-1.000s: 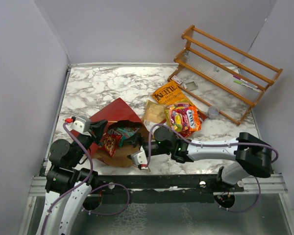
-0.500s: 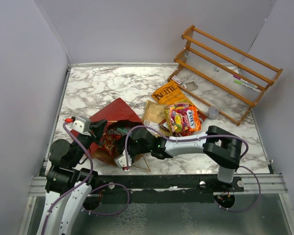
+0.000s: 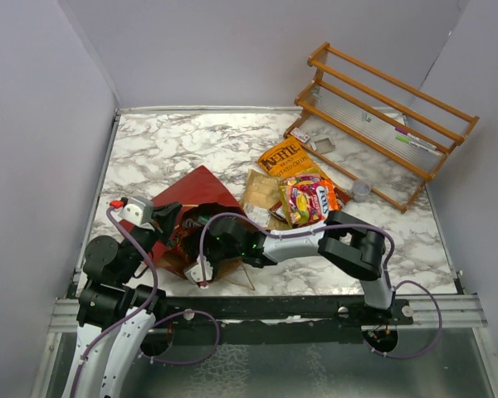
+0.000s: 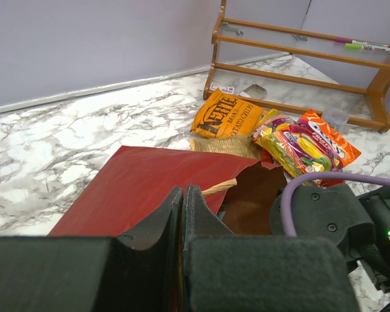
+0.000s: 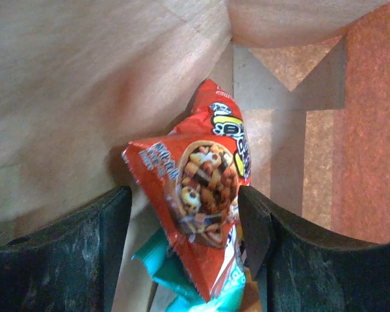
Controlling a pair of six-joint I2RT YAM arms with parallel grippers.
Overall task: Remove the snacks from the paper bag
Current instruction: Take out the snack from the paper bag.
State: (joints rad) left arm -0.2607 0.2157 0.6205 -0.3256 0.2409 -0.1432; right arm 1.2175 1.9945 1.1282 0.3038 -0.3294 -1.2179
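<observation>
The dark red paper bag (image 3: pixel 195 192) lies on its side with its mouth toward the arms. My left gripper (image 3: pixel 168 222) is shut on the bag's upper rim (image 4: pixel 136 188), beside a tan string handle (image 4: pixel 218 187). My right gripper (image 3: pixel 191 242) reaches into the bag's mouth. In the right wrist view it (image 5: pixel 182 221) is open, with its fingers on either side of a red snack packet (image 5: pixel 201 188). A teal packet (image 5: pixel 201 296) lies under that one. Out on the table lie the orange Kettle bag (image 3: pixel 280 156), a tan chip bag (image 3: pixel 261 189) and colourful candy packs (image 3: pixel 309 199).
A wooden slatted rack (image 3: pixel 382 116) stands at the back right, with pens on it. A small grey cup (image 3: pixel 361 190) sits by its front rail. Purple walls close in the marble table (image 3: pixel 166 145) on three sides.
My right arm has swung left and pushed its gripper into the bag's mouth, up to the red packet. The left gripper and the bag have stayed put.
</observation>
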